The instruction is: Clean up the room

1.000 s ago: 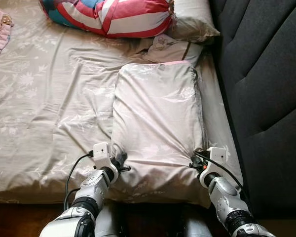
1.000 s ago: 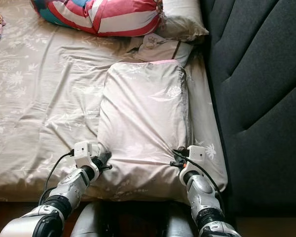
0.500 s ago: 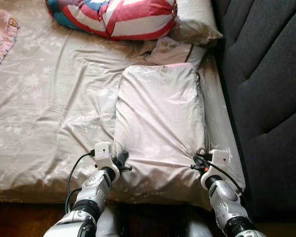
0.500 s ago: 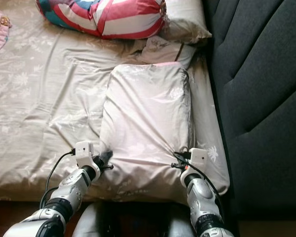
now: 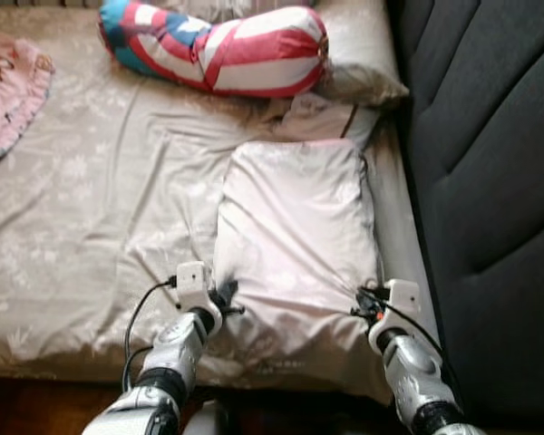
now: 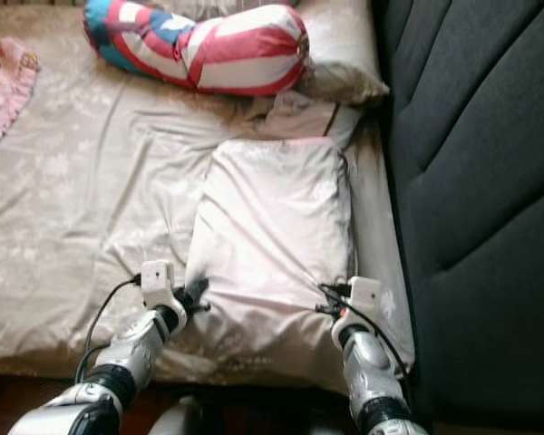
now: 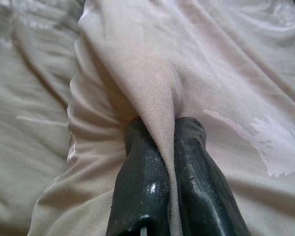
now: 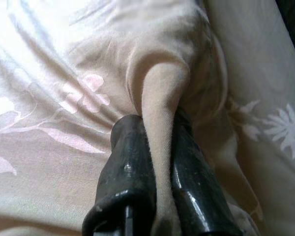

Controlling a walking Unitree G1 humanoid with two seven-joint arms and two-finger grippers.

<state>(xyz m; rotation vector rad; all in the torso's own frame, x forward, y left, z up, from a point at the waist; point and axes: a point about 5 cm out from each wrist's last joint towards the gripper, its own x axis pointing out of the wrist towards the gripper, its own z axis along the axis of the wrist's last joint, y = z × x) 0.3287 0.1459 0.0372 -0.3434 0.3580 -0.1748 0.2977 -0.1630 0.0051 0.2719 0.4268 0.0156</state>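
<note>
Left eye view: a pale pillow (image 5: 295,227) lies on the bed (image 5: 82,227), close to the dark headboard (image 5: 490,181). The left gripper (image 5: 225,299) holds the pillow's near left corner and the right gripper (image 5: 358,304) its near right corner. Beyond the pillow lie a striped bolster (image 5: 227,50) and a second pillow (image 5: 358,50); a pink cloth (image 5: 9,100) lies far from the pillow, at the bed's left.

Left wrist view: the jaws are clamped on a fold of the pillow (image 7: 211,73); one finger (image 7: 137,172) presses each side.

Right wrist view: the jaws are likewise clamped on a pinch of pillow (image 8: 64,73) fabric, fingers (image 8: 125,167) close together.
</note>
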